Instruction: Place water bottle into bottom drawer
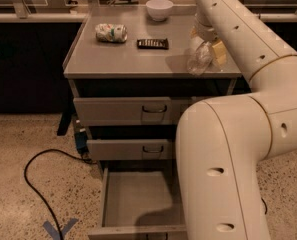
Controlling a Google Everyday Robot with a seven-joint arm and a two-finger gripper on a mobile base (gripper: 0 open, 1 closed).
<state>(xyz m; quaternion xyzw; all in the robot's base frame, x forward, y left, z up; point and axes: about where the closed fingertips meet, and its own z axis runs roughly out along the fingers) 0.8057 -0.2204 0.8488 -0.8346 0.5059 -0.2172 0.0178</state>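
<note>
Closest to me, the bottom drawer [138, 196] stands pulled out, its flat grey floor showing beside my big white arm [223, 174]. Up at the right end of the cabinet top [118, 59], my gripper [209, 51] is closing around the water bottle [198, 61], which lies tilted near the front edge. Farther back lie the can [111, 32], the dark bar [152, 44] and the white bowl [159, 9].
</note>
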